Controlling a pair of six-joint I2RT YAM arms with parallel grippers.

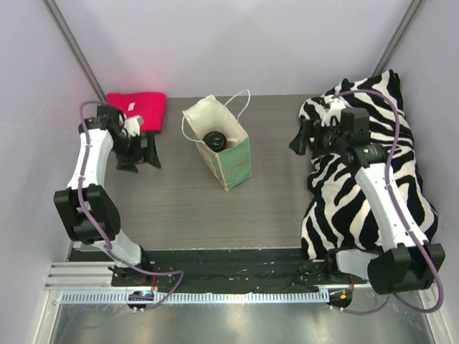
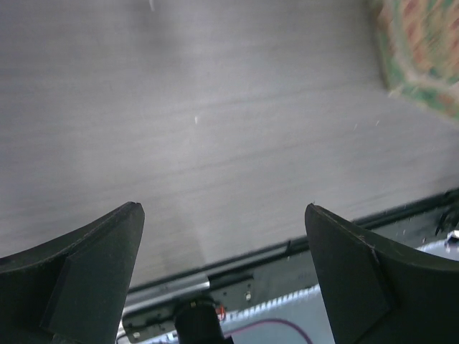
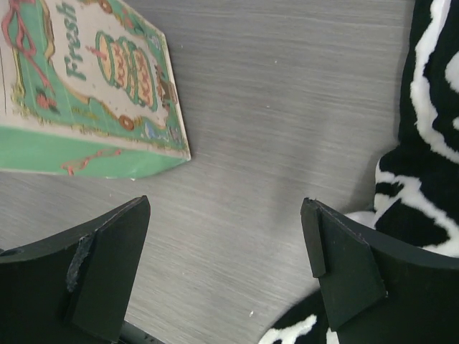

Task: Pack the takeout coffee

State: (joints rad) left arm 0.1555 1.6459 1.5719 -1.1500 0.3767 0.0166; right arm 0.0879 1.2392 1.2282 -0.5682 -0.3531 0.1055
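Note:
The takeout coffee (image 1: 215, 139) sits inside the white-and-green paper bag (image 1: 228, 159) at the middle of the table. Only its round black lid shows through the bag's open top; the cup below it is hidden. My left gripper (image 1: 142, 158) hangs open to the left of the bag, over bare table, with nothing between its fingers (image 2: 100, 272). A corner of the bag (image 2: 423, 50) shows at the upper right of the left wrist view. My right gripper (image 1: 300, 142) is open to the right of the bag and holds nothing. In the right wrist view the bag (image 3: 86, 86) lies beyond the open gripper (image 3: 226, 204).
A red cloth (image 1: 136, 107) lies at the back left, just behind the left gripper. A zebra-striped cloth (image 1: 366, 186) covers the right side of the table under the right arm, and its edge (image 3: 430, 107) shows beside the right finger. The bag's white handles (image 1: 240, 100) stick up.

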